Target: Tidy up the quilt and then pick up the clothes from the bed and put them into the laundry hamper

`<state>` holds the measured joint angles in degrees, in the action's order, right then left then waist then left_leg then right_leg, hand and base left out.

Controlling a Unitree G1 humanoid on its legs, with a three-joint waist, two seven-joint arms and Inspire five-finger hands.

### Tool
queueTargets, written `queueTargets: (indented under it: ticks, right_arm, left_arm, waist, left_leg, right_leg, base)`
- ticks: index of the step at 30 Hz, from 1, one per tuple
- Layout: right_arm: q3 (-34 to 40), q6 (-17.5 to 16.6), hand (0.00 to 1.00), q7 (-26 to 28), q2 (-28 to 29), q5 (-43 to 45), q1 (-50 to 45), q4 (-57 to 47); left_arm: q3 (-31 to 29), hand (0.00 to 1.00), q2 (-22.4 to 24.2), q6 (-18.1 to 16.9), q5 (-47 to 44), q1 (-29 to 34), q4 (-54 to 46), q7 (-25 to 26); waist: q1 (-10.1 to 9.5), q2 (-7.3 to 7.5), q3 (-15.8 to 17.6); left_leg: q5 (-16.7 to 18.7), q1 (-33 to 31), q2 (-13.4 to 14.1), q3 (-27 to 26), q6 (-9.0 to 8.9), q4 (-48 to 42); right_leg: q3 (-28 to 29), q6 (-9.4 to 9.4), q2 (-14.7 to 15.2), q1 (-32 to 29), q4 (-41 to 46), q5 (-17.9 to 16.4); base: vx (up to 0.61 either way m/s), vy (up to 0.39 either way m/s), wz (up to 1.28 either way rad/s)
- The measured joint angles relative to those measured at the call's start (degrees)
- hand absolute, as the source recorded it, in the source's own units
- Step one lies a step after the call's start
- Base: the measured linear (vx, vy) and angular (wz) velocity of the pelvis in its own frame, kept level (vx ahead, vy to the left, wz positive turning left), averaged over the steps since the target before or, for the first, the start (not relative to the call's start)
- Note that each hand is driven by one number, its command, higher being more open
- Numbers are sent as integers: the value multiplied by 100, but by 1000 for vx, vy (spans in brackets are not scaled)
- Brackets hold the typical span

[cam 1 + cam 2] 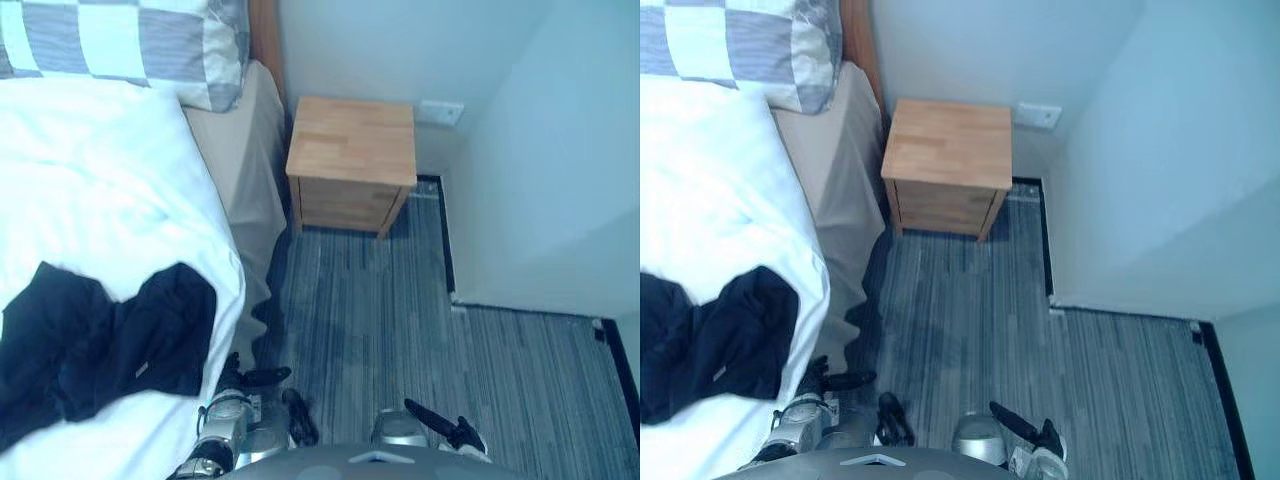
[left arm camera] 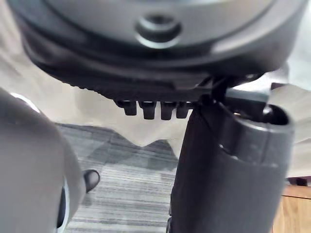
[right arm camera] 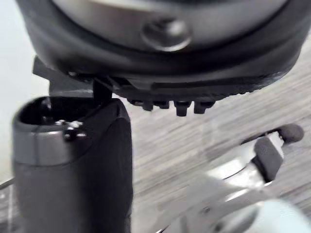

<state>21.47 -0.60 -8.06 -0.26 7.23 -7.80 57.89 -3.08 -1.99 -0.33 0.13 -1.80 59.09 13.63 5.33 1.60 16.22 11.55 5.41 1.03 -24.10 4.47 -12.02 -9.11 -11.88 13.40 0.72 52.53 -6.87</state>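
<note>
Bright, even room light. White quilt (image 1: 100, 180) at 9 o'clock glares, folds faint. Black clothes (image 1: 100, 340) at 8 o'clock read as a dark mass. Soft shadow on carpet (image 1: 400, 320) under nightstand (image 1: 352, 140) at 12 o'clock and along the bed's side.

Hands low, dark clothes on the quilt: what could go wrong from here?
1. The dark clothes lie close to the edge of the white quilt; pulling the quilt straight might drag them off onto the carpet.
2. The left hand hangs low beside the bed's side; raising it could snag the quilt's overhang. The right hand hangs over the carpet.
</note>
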Motion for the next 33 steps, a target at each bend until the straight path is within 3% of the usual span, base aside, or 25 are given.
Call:
queueTargets:
  ticks: [1, 3, 4, 5, 7, 8, 9, 10, 11, 12, 13, 14, 16, 18, 19, 20, 21, 22, 24, 25, 26, 28, 30, 33]
  right_arm:
    - [53, -44, 100, 1, 77, -3, -51, -195]
    - [27, -101, 100, 3, 43, -23, -31, -264]
    - [23, -108, 100, 11, 20, -23, -28, -267]
    - [-26, -107, 100, 15, 19, -22, -7, -299]
    - [-123, -81, 100, 16, -50, -43, 94, -368]
    - [-196, -21, 100, -17, -103, -220, 87, -340]
    - [-178, -4, 100, -32, -94, -248, 83, -345]
    - [-176, 5, 100, -50, -89, -248, 55, -359]
    - [-183, 13, 100, -69, -49, -244, 54, -354]
    - [-222, 34, 100, -90, -156, -243, 88, -344]
    - [-298, 9, 100, -134, -258, -277, 15, -387]
    - [-413, 103, 100, -128, -253, -461, -61, -368]
    - [-440, 155, 100, -88, -253, -460, -139, -365]
    - [-536, 228, 100, -84, -336, -698, -138, -363]
    - [-550, 242, 100, -87, -357, -698, -134, -357]
    - [-587, 247, 100, -95, -350, -686, -197, -342]
    - [-590, 244, 100, -99, -349, -677, -234, -329]
    - [-582, 234, 100, -108, -349, -665, -227, -234]
    - [-274, 223, 100, -99, -398, -439, -146, -113]
    - [97, 218, 100, -77, -329, -204, -30, -22]
    - [250, 243, 100, -80, -309, -31, -4, -23]
    - [739, 135, 100, -155, -75, 596, -48, -26]
    - [1113, 145, 100, -225, 84, 968, -145, -15]
    - [1754, 273, 100, -264, 216, 1365, -347, -73]
  left_arm:
    - [61, 100, 4, 40, 0, 4, 86, -14]
    - [166, 100, 12, 57, -1, -10, 144, -49]
    - [226, 100, 48, 53, 0, -18, 139, -80]
    - [223, 100, 108, 49, -1, -9, 130, -96]
    - [205, 100, 183, 10, -3, 27, 102, -110]
    - [66, 100, 255, -40, -7, 30, 98, -110]
    - [-84, 100, 301, -61, -7, 28, 80, -101]
    - [-455, 100, 391, -56, -5, 40, -67, -52]
    - [-632, 100, 415, -58, -1, 43, -127, -28]
    - [-872, 100, 472, -56, -3, -17, -158, 6]
    - [-1024, 100, 598, -50, 5, 6, -243, 23]
    - [-1109, 100, 609, -49, 9, 23, -281, 43]
    - [-1125, 100, 610, -71, 24, 32, -293, 42]
    - [-1194, 100, 610, -59, 24, 53, -282, 0]
    - [-1352, 100, 620, -55, 25, 70, -279, 3]
    - [-1498, 100, 620, -49, 49, 87, -347, 27]
    - [-1495, 100, 622, -59, 50, 99, -379, 31]
    - [-1476, 100, 596, -58, 51, 145, -407, 31]
    - [-1447, 100, 555, -51, 52, 136, -345, -40]
    - [-1405, 100, 506, -3, 53, 121, -277, -51]
    - [-1399, 100, 474, 30, 59, 123, -241, -54]
    - [-1418, 100, 361, 39, 168, 257, -90, -128]
    - [-1559, 100, 311, 52, 264, 280, -8, -141]
    - [-2224, 100, 332, 50, 242, 591, -53, -165]
  waist:
    - [71, -19, 6]
    - [110, -22, 9]
    - [83, -26, 11]
    - [79, -92, 21]
    - [85, -187, 19]
    - [71, -196, 23]
    - [43, -192, 14]
    - [-49, -107, -38]
    - [-100, -97, -19]
    - [-173, -274, 81]
    - [-227, -367, 85]
    - [-290, -280, -6]
    - [-299, -235, -57]
    - [-271, -311, -220]
    - [-182, -309, -214]
    - [-189, -298, -211]
    - [-235, -240, -208]
    - [-253, -182, -295]
    - [-260, -197, -342]
    - [-242, -208, -353]
    - [-239, -184, -364]
    - [-170, -137, -533]
    - [-156, -131, -554]
    - [-175, -130, -607]
  left_leg:
    - [0, 360, -37, 263, -1, 205]
    - [-1, 710, -27, 524, -3, 359]
    - [-1, 868, 19, 748, -5, 360]
    - [13, 970, 124, 991, -29, 342]
    - [49, 1000, 301, 1429, -185, 331]
    - [189, 977, 415, 1874, -459, 328]
    - [305, 944, 476, 2055, -580, 295]
    - [652, 810, 651, 2316, -881, 111]
    - [800, 725, 770, 2425, -1050, -28]
    - [890, 680, 1014, 2516, -1185, -246]
    - [692, 485, 1271, 2376, -1220, -493]
    - [339, 495, 1416, 2441, -1388, -354]
    - [40, 458, 1545, 2598, -1373, -47]
    - [-714, 74, 1917, 2287, -1177, 426]
    - [-851, -257, 2109, 1324, -1015, 112]
    - [-799, -299, 2272, 52, -1086, -403]
    - [-711, -272, 2290, -449, -1131, -712]
    - [-340, -294, 2235, -1107, -1102, -1118]
    - [-84, -211, 2036, -1647, -1091, -1086]
    - [-233, 20, 1862, -1848, -1227, -642]
    - [-394, 113, 1726, -1846, -1240, -392]
    - [-783, 366, 1303, -1768, -1188, 453]
    - [-1016, 526, 1069, -1688, -1155, 945]
    - [-1327, 840, 789, -1687, -1116, 1650]
  right_leg:
    - [-276, 297, 70, -245, 433, -185]
    - [-553, 600, 46, -523, 292, -511]
    - [-651, 777, -28, -739, -187, -716]
    - [-577, 836, -200, -931, -901, -765]
    - [-8, 709, -424, -1119, -2312, -631]
    - [961, 689, -434, -1256, -3325, -287]
    - [1421, 649, -416, -1314, -3570, -188]
    - [2355, 629, -396, -1343, -3823, -134]
    - [2462, 187, -388, -1337, -3762, 104]
    - [2273, 119, -623, -1344, -3333, 94]
    - [1954, 339, -739, -1416, -2671, -283]
    - [1925, 429, -766, -1626, -1533, -738]
    - [1715, 398, -745, -1636, -1107, -1022]
    - [734, 693, -625, -1344, -1595, -1274]
    - [186, 903, -590, -1001, -2030, -1214]
    - [-278, 1035, -579, -616, -2399, -1128]
    - [-438, 1081, -564, -483, -2507, -1101]
    - [-704, 1131, -499, -358, -2647, -1073]
    - [-1029, 1177, -433, -195, -2841, -983]
    - [-1094, 1128, -418, -36, -3029, -877]
    - [-1091, 1099, -401, 66, -3147, -792]
    - [-976, 1005, -365, 287, -3606, -526]
    - [-1072, 943, -324, 460, -3858, -384]
    - [-1123, 873, -299, 634, -4032, -293]
  base:
    - [602, 61, 120]
    - [417, -67, 97]
    - [514, -194, 112]
    - [422, -177, 116]
    - [340, -276, 150]
    - [461, -439, 184]
    - [501, -526, 200]
    - [364, -416, 146]
    - [410, -581, 149]
    - [342, -596, 134]
    - [395, -797, 182]
    - [260, -538, 185]
    - [171, -425, 170]
    - [142, -492, 214]
    - [148, -502, 240]
    - [134, -414, 208]
    - [65, -262, 168]
    - [4, -129, 112]
    - [-19, -74, 99]
    - [-38, 27, 59]
    - [-35, 67, 30]
    - [-18, 111, 20]
    - [-37, 115, 27]
    - [-53, 87, 14]
